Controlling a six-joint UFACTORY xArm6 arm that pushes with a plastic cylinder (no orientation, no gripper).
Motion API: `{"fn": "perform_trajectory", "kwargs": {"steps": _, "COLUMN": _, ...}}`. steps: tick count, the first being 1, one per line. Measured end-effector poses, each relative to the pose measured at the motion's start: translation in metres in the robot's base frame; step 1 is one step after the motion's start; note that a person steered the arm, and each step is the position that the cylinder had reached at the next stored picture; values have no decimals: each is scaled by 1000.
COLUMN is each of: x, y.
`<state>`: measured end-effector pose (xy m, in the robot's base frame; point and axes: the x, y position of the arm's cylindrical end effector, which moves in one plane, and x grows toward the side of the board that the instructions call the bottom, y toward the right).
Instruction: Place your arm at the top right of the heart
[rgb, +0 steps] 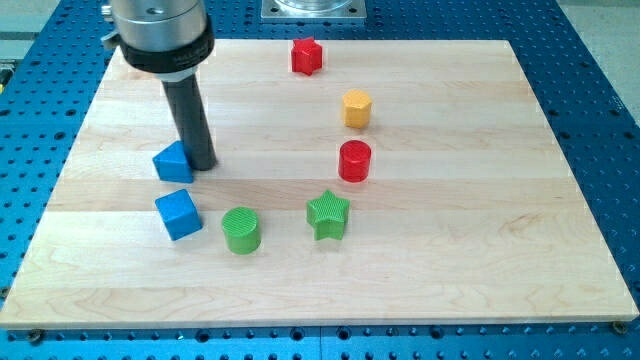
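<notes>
My tip (202, 164) rests on the wooden board (480, 250) at the view's left. It touches the right side of a blue block (171, 162) whose shape is partly hidden by the rod. A blue cube (178, 214) lies just below that block. I cannot make out any heart-shaped block in this view.
A red star (307, 56) sits near the top edge. A yellow hexagon (357, 108) and a red cylinder (354, 160) lie right of centre. A green star (328, 215) and a green cylinder (241, 230) lie toward the bottom.
</notes>
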<state>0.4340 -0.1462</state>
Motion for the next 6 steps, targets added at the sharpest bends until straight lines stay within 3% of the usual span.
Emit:
{"fn": "perform_trajectory", "kwargs": {"steps": 1, "x": -17, "y": -4}}
{"fn": "perform_trajectory", "kwargs": {"steps": 4, "x": -233, "y": 25}}
{"fn": "perform_trajectory", "kwargs": {"steps": 6, "x": -242, "y": -31}}
